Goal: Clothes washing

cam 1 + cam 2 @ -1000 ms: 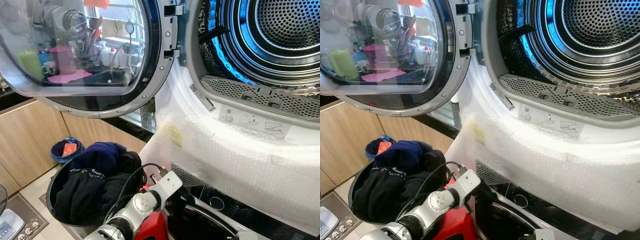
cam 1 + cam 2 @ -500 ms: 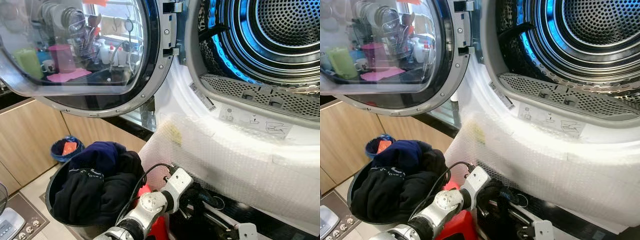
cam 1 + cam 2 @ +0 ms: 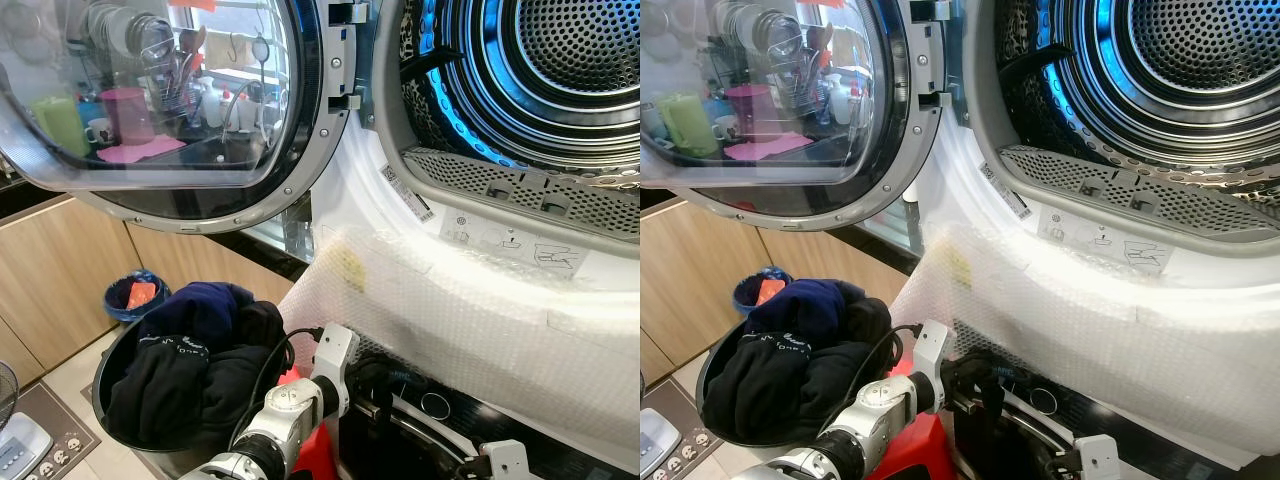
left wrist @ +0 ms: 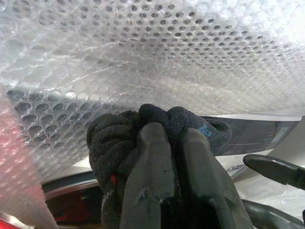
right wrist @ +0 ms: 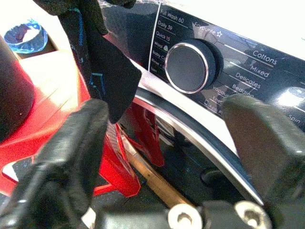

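One black garment (image 4: 143,133) is sitting clamped in the left pincer (image 3: 372,378), low centre of the frame, now holding still (the drum (image 3: 540,80) is waiting); right pincer (image 5: 171,157) is gaping empty.

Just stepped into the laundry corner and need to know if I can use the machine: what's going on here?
The robot is mid-load. Its left gripper is shut on a black garment, held low under the bubble-wrapped front of the upper machine, whose door stands open with the drum showing no clothes. The right gripper is open, near the lower machine's program dial. A black basket of dark clothes waits on the robot's left.
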You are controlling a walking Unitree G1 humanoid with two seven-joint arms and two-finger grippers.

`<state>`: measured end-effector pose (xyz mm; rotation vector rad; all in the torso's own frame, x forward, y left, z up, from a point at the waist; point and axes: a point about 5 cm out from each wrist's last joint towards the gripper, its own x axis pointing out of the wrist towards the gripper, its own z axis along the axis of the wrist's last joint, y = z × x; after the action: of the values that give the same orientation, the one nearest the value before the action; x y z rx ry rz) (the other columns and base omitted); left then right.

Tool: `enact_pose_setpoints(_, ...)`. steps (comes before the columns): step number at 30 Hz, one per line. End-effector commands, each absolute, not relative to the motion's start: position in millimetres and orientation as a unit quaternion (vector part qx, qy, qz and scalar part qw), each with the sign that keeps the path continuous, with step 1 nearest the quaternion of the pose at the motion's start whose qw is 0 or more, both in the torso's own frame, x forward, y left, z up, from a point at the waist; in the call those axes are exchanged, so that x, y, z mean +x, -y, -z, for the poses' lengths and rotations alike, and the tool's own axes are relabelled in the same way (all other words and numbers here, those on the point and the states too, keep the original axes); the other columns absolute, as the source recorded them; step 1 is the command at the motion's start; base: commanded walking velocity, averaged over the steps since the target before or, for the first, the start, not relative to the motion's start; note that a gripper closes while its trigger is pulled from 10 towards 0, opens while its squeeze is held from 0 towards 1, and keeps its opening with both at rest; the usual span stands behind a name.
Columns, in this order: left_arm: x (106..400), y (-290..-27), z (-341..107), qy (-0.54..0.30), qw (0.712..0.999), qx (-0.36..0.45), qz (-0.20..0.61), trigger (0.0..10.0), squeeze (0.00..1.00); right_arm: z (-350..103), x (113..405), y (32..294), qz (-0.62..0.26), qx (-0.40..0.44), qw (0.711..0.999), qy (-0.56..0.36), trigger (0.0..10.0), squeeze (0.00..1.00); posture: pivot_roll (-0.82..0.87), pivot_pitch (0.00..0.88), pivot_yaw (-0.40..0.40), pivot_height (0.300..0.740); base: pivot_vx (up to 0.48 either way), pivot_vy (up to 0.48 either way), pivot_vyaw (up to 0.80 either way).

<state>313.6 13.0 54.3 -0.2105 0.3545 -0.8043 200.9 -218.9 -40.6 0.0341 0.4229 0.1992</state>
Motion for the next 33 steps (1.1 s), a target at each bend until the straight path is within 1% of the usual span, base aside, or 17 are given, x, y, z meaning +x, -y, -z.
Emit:
enact_pose_setpoints(1, 308.5, 21.1, -69.4, -0.155, 0.883, -0.123, 0.426, 10.0, 0.00, 38.0, 204.0, 217.3, -0.098, 0.013, 0.975, -0.198, 10.0, 1.00, 0.00, 0.000, 0.007, 0.740, 0.000, 0.000, 0.00)
enact_pose_setpoints(3, 308.6, 22.6, -70.0, -0.158, 0.881, -0.093, 0.436, 10.0, 0.00, 38.0, 204.6, 216.5, -0.093, 0.012, 0.976, -0.197, 10.0, 1.00, 0.01, 0.000, 0.009, 0.740, 0.000, 0.000, 0.00)
enact_pose_setpoints(4, 308.7, 22.0, -70.4, -0.149, 0.881, -0.053, 0.446, 10.0, 0.00, 38.0, 204.8, 215.8, -0.092, 0.013, 0.976, -0.196, 10.0, 0.20, 0.00, 0.000, 0.011, 0.740, 0.000, 0.000, 0.00)
enact_pose_setpoints(5, 308.0, 20.5, -69.1, -0.143, 0.878, -0.012, 0.457, 10.0, 0.00, 38.0, 205.2, 214.4, -0.094, 0.014, 0.976, -0.196, 10.0, 0.00, 0.00, 0.000, 0.013, 0.740, 0.000, 0.000, 0.00)
enact_pose_setpoints(8, 306.4, 16.3, -65.5, -0.138, 0.870, 0.034, 0.473, 10.0, 0.00, 37.4, 206.3, 212.1, -0.097, 0.016, 0.976, -0.192, 10.0, 0.00, 0.01, 0.000, 0.014, 0.740, 0.000, 0.000, 0.00)
enact_pose_setpoints(10, 304.3, 7.2, -62.2, -0.135, 0.853, 0.058, 0.500, 10.0, 0.00, 34.2, 209.4, 209.7, -0.105, 0.017, 0.978, -0.178, 10.0, 0.00, 0.01, 0.000, 0.019, 0.740, 0.000, 0.000, 0.00)
enact_pose_setpoints(14, 303.3, -3.4, -60.6, -0.140, 0.837, 0.062, 0.525, 10.0, 0.00, 30.1, 211.4, 208.7, -0.125, 0.018, 0.979, -0.163, 10.0, 0.00, 0.01, 0.000, 0.021, 0.740, 0.000, 0.000, 0.00)
enact_pose_setpoints(17, 300.1, -11.2, -61.2, -0.149, 0.812, 0.058, 0.561, 10.0, 0.00, 24.7, 213.2, 207.3, -0.161, 0.011, 0.976, -0.146, 10.0, 0.00, 0.01, 0.000, 0.022, 0.740, 0.000, 0.000, 0.00)
enact_pose_setpoints(19, 298.9, -11.5, -62.4, -0.151, 0.805, 0.051, 0.571, 10.0, 0.00, 23.1, 213.9, 207.3, -0.169, 0.011, 0.976, -0.141, 10.0, 0.00, 0.01, 0.000, 0.022, 0.740, 0.000, 0.000, 0.00)
enact_pose_setpoints(22, 299.1, -11.0, -67.0, -0.148, 0.802, 0.033, 0.578, 10.0, 0.00, 20.9, 214.8, 204.6, -0.190, 0.019, 0.972, -0.134, 10.0, 0.00, 0.01, 0.000, 0.023, 0.740, 0.000, 0.000, 0.00)
enact_pose_setpoints(27, 301.4, -8.9, -72.1, -0.149, 0.805, 0.003, 0.574, 10.0, 0.00, 18.9, 215.7, 192.9, -0.238, 0.031, 0.962, -0.129, 10.0, 0.00, 0.01, 0.000, 0.022, 0.740, 0.000, 0.000, 0.00)
enact_pose_setpoints(33, 301.4, -8.9, -72.1, -0.149, 0.805, 0.003, 0.574, 10.0, 0.00, 18.9, 215.7, 192.9, -0.238, 0.031, 0.962, -0.129, 10.0, 0.00, 0.01, 0.000, 0.022, 0.740, 0.000, 0.000, 0.00)
